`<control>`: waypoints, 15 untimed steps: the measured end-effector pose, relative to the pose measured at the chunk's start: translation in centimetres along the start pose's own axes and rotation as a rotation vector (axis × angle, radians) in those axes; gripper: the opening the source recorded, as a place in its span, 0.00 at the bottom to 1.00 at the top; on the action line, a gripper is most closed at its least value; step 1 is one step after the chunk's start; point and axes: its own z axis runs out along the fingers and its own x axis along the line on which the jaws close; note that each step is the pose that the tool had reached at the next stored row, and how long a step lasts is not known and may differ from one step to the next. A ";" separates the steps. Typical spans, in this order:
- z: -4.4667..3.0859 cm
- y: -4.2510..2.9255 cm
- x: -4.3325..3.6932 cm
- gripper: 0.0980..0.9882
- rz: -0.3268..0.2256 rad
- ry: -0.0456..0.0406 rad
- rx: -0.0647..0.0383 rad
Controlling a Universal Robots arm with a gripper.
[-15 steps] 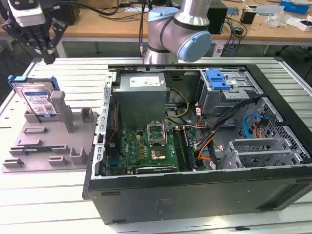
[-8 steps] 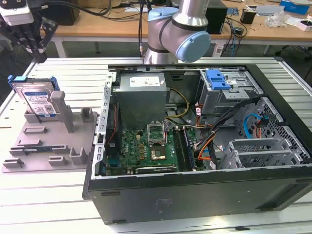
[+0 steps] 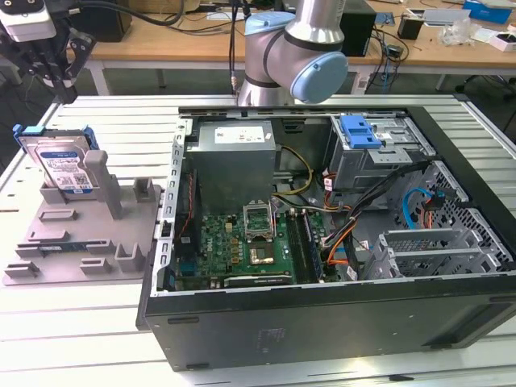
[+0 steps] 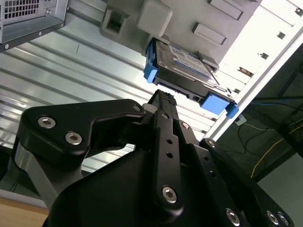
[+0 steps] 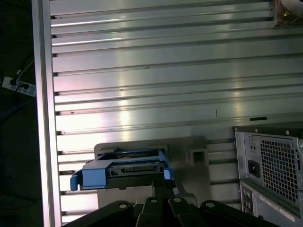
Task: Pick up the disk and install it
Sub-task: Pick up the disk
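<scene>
The disk (image 3: 63, 161) is a silver drive with a blue-and-white label in a blue carrier bracket. It stands on edge, leaning back, at the far end of the grey fixture plate (image 3: 72, 242) on the exterior view's left. My gripper (image 3: 58, 85) hangs above and slightly behind the disk, clear of it, shut with nothing in it. In both wrist views the disk (image 4: 187, 64) (image 5: 125, 168) lies just beyond the gripper (image 4: 163, 98) (image 5: 164, 177), its connector edge facing the cameras.
An open computer case (image 3: 322, 306) lies on the slatted metal table (image 3: 121, 121), on the exterior view's right. Inside are the motherboard (image 3: 242, 242), the power supply (image 3: 230, 157) and a grey drive cage (image 3: 387, 153) with a blue latch (image 3: 360, 133). Upright posts (image 3: 101, 181) rise from the fixture plate.
</scene>
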 end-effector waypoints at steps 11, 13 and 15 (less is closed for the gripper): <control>0.00 0.03 0.11 0.01 -0.033 0.0018 0.001; 0.01 0.02 0.12 0.01 -0.091 0.0043 0.002; 0.01 0.02 0.12 0.01 -0.143 0.0064 0.003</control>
